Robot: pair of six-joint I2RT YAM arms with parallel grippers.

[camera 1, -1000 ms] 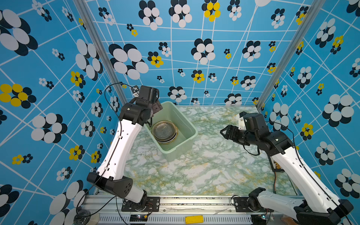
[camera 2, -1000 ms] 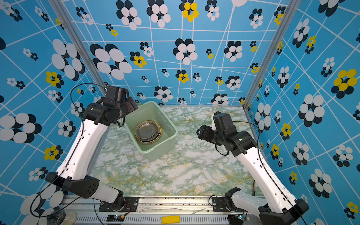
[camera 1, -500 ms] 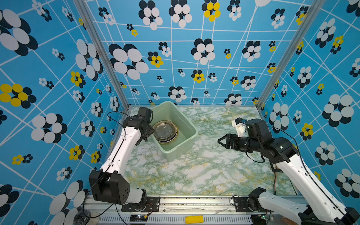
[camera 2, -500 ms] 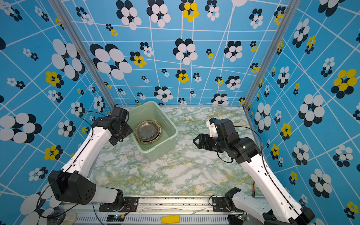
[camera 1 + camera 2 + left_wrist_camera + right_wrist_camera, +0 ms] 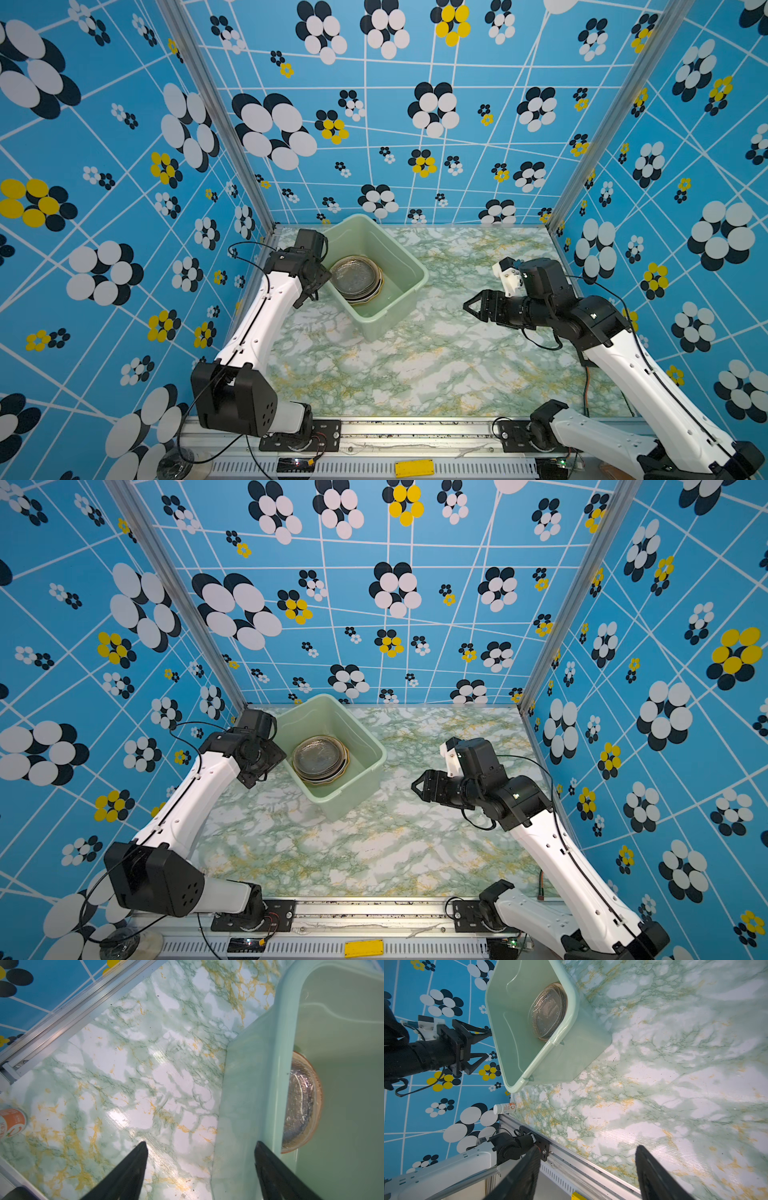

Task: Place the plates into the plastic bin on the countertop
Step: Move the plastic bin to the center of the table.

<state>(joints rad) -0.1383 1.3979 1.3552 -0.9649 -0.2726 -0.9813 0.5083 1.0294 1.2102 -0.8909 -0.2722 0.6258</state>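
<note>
Countertop (image 5: 415, 365): we note left gripper (image 5: 201, 1144), fingers apart and empty, just beside the bin (image 5: 386, 320); plates (image 5: 355, 276) sit stacked inside. Right gripper (image 5: 587, 1148), fingers apart, empty, well apart. Risk, we judge: left fingers clip the rim, shoving the bin.

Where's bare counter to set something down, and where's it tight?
Biggest bare patch: countertop between the plastic bin and the front rail. Also bare: back strip from the bin to the right wall, behind the right claw. Crowded: back-left corner, where the left claw sits beside the bin holding the plates; a small bottle lies at the left edge.
</note>
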